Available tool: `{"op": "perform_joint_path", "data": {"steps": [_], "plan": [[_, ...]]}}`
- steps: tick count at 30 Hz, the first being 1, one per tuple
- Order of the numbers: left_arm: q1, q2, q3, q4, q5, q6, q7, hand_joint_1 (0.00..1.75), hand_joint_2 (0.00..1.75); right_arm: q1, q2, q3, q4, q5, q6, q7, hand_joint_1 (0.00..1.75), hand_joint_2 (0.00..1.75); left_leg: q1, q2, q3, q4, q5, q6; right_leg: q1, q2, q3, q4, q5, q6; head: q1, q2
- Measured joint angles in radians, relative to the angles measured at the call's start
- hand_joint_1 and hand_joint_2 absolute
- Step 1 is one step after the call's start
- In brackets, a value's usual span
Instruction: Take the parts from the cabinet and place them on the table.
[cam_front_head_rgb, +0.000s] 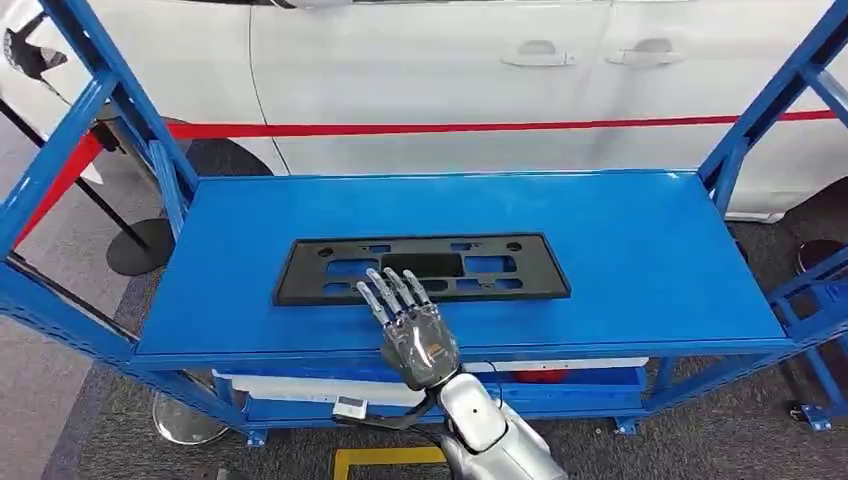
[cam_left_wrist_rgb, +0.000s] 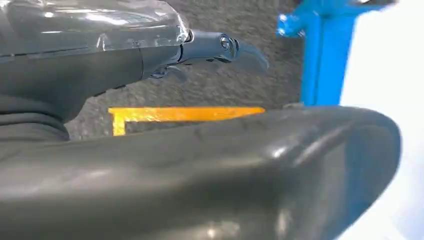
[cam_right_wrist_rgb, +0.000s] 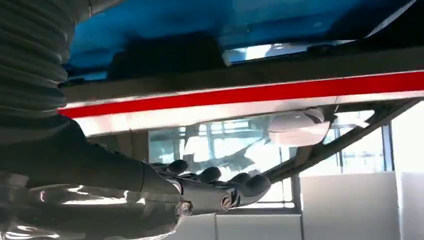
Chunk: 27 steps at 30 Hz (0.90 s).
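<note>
Head view first, reading from the left: a blue steel frame post (cam_front_head_rgb: 60, 150) runs up the upper left, then the flat blue metal bench (cam_front_head_rgb: 640, 260) spans the middle. On it, left of centre, lies the flat black plastic plate-holder panel with cut-out slots (cam_front_head_rgb: 420, 268). My right hand (cam_front_head_rgb: 410, 325) reaches in from the lower centre, released, fingers spread and empty, tips over the panel's near edge. I judge the panel light, stiff and thin, lying flush, so it would be awkward to lift; the near long edge or a slot looks best. Left wrist view shows my left hand (cam_left_wrist_rgb: 150, 55); I cannot tell its state.
</note>
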Motion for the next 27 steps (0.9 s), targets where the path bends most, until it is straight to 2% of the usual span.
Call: {"op": "perform_joint_path", "data": {"steps": [1, 3, 4, 5, 6, 7, 8, 9, 10, 12, 13, 15, 16, 18, 19, 20, 21, 22, 24, 25, 26, 27], "plan": [[-0.002, 0.0, 0.0, 0.0, -0.001, 0.0, 0.0, 0.0, 0.0, -0.004, 0.0, -0.001, 0.001, 0.0, 0.0, 0.0, 0.0, 1.75, 0.0, 0.0, 0.001, -0.001, -0.001, 0.009, 0.0, -0.001, -0.02, 0.038, -0.025, 0.002, 0.002, 0.0], [-0.005, 0.0, 0.0, 0.0, -0.003, 0.002, 0.001, 0.0, 0.0, -0.01, 0.0, -0.001, 0.009, 0.0, 0.0, 0.005, 0.0, 1.75, -0.002, 0.0, 0.001, -0.001, -0.003, 0.015, -0.002, -0.001, -0.107, 0.208, -0.099, 0.007, 0.002, 0.0], [-0.005, 0.0, 0.0, 0.0, -0.004, 0.002, 0.003, 0.0, 0.0, -0.011, 0.0, -0.001, 0.017, 0.0, 0.0, 0.012, 0.0, 1.75, -0.003, 0.0, 0.001, -0.001, -0.004, 0.016, -0.002, -0.001, -0.138, 0.264, -0.115, 0.008, 0.002, 0.0], [-0.004, 0.0, 0.0, 0.0, -0.006, 0.002, 0.005, 0.0, 0.0, -0.015, 0.0, -0.001, 0.033, 0.0, 0.0, 0.02, 0.0, 1.75, -0.003, 0.0, 0.001, 0.001, -0.004, 0.016, -0.002, -0.001, -0.164, 0.302, -0.112, 0.008, 0.002, 0.0], [-0.005, -0.002, 0.0, 0.0, -0.008, 0.002, 0.008, 0.0, 0.0, -0.022, 0.0, -0.001, 0.048, 0.0, 0.0, 0.025, 0.0, 1.75, -0.003, -0.002, 0.003, 0.001, -0.006, 0.016, -0.002, -0.001, -0.157, 0.277, -0.082, 0.006, 0.002, 0.0], [-0.006, -0.003, 0.0, 0.0, -0.011, 0.001, 0.01, 0.0, 0.0, -0.034, 0.001, -0.001, 0.064, 0.0, 0.0, 0.032, 0.0, 1.75, -0.004, -0.003, 0.006, 0.002, -0.008, 0.015, -0.002, -0.001, -0.127, 0.208, -0.035, 0.002, 0.002, 0.0], [-0.008, -0.004, 0.0, 0.0, -0.014, -0.001, 0.012, 0.0, 0.0, -0.052, 0.007, -0.001, 0.085, 0.0, 0.0, 0.041, 0.0, 1.75, -0.004, -0.003, 0.009, 0.002, -0.011, 0.013, -0.002, -0.001, -0.081, 0.112, 0.017, -0.003, 0.002, 0.0], [-0.01, -0.005, 0.0, 0.0, -0.015, -0.003, 0.014, 0.0, 0.0, -0.071, 0.012, -0.001, 0.109, 0.0, 0.0, 0.049, 0.0, 1.75, -0.004, -0.003, 0.013, 0.003, -0.014, 0.009, -0.001, -0.001, -0.039, 0.026, 0.054, -0.01, 0.002, 0.0], [-0.014, -0.008, -0.001, 0.0, -0.018, -0.005, 0.016, 0.0, 0.0, -0.094, 0.019, -0.001, 0.142, 0.0, 0.0, 0.056, 0.0, 1.75, -0.011, -0.003, 0.01, 0.005, -0.018, 0.003, 0.007, 0.0, -0.023, -0.004, 0.037, -0.012, 0.002, 0.0], [-0.019, -0.008, -0.002, 0.0, -0.025, -0.007, 0.021, 0.0, 0.0, -0.13, 0.032, -0.001, 0.202, 0.0, 0.002, 0.066, 0.0, 1.75, -0.01, -0.003, 0.008, 0.004, -0.018, -0.006, 0.005, 0.001, -0.027, -0.014, 0.039, -0.015, 0.001, 0.0], [-0.02, -0.009, -0.002, 0.0, -0.027, -0.007, 0.025, 0.0, 0.0, -0.147, 0.037, -0.001, 0.232, -0.001, 0.011, 0.077, 0.0, 1.75, -0.008, -0.003, 0.01, -0.001, -0.016, -0.012, 0.008, 0.001, -0.026, -0.014, 0.038, -0.02, 0.002, 0.0], [-0.022, -0.01, -0.003, 0.0, -0.035, -0.008, 0.034, 0.0, 0.0, -0.193, 0.052, -0.001, 0.282, 0.0, 0.053, 0.109, 0.0, 1.75, -0.005, -0.001, 0.009, 0.009, -0.028, -0.024, -0.002, 0.001, -0.017, -0.028, 0.044, -0.031, 0.001, 0.0], [-0.025, -0.011, -0.004, 0.0, -0.039, -0.009, 0.035, 0.0, 0.0, -0.219, 0.057, -0.001, 0.31, 0.0, 0.078, 0.125, 0.0, 1.75, -0.006, -0.002, -0.006, 0.049, -0.053, -0.028, -0.003, 0.001, -0.013, -0.031, 0.043, -0.037, 0.0, 0.0], [-0.031, -0.014, -0.005, 0.0, -0.045, -0.011, 0.038, 0.0, 0.0, -0.263, 0.061, -0.001, 0.363, -0.002, 0.121, 0.144, 0.0, 1.75, -0.002, -0.002, -0.084, 0.205, -0.127, -0.037, -0.002, -0.002, -0.013, -0.03, 0.042, -0.041, 0.0, 0.0], [-0.031, -0.014, -0.005, 0.0, -0.046, -0.011, 0.04, 0.0, 0.0, -0.279, 0.061, -0.001, 0.381, -0.003, 0.128, 0.146, 0.0, 1.75, -0.001, -0.001, -0.121, 0.275, -0.151, -0.04, -0.001, -0.002, -0.013, -0.03, 0.041, -0.042, 0.0, 0.0], [-0.03, -0.015, -0.005, 0.0, -0.046, -0.012, 0.041, 0.0, 0.0, -0.293, 0.061, -0.001, 0.398, -0.005, 0.132, 0.146, 0.0, 1.75, -0.001, -0.001, -0.143, 0.313, -0.151, -0.043, -0.001, -0.001, -0.012, -0.028, 0.041, -0.042, 0.0, 0.0], [-0.03, -0.015, -0.005, 0.0, -0.046, -0.014, 0.041, 0.0, 0.0, -0.305, 0.061, -0.001, 0.415, -0.006, 0.136, 0.15, 0.0, 1.75, -0.001, -0.001, -0.139, 0.295, -0.124, -0.043, -0.001, 0.0, -0.011, -0.027, 0.039, -0.043, 0.0, 0.0], [-0.03, -0.015, -0.005, 0.0, -0.046, -0.015, 0.041, 0.0, 0.0, -0.315, 0.061, -0.001, 0.425, -0.008, 0.14, 0.155, 0.0, 1.75, -0.001, -0.001, -0.115, 0.236, -0.082, -0.042, -0.002, 0.001, -0.009, -0.025, 0.037, -0.042, 0.0, 0.0], [-0.033, -0.015, -0.005, 0.0, -0.048, -0.022, 0.039, 0.0, 0.0, -0.336, 0.064, -0.005, 0.442, -0.018, 0.156, 0.169, 0.0, 1.75, -0.001, -0.001, -0.032, 0.059, 0.009, -0.036, -0.002, 0.003, -0.005, -0.019, 0.032, -0.036, 0.0, 0.0], [-0.035, -0.015, -0.005, 0.0, -0.049, -0.024, 0.039, 0.0, 0.0, -0.346, 0.064, -0.011, 0.452, -0.023, 0.168, 0.174, 0.0, 1.75, -0.003, -0.001, -0.01, 0.013, -0.002, -0.03, 0.002, 0.004, -0.004, -0.018, 0.03, -0.031, 0.0, 0.0], [-0.036, -0.016, -0.005, 0.0, -0.049, -0.027, 0.037, 0.0, 0.0, -0.356, 0.064, -0.018, 0.46, -0.029, 0.178, 0.179, 1.64, 1.75, -0.008, -0.003, -0.009, 0.006, 0.002, -0.02, 0.005, 0.005, -0.008, -0.016, 0.03, -0.026, 0.001, 0.0], [-0.035, -0.018, -0.005, 0.0, -0.049, -0.027, 0.035, 0.0, 0.0, -0.365, 0.064, -0.027, 0.468, -0.039, 0.195, 0.179, 1.75, 1.75, -0.009, -0.003, -0.011, 0.007, 0.003, -0.017, 0.004, 0.004, -0.008, -0.018, 0.033, -0.02, 0.002, 0.0]]}}
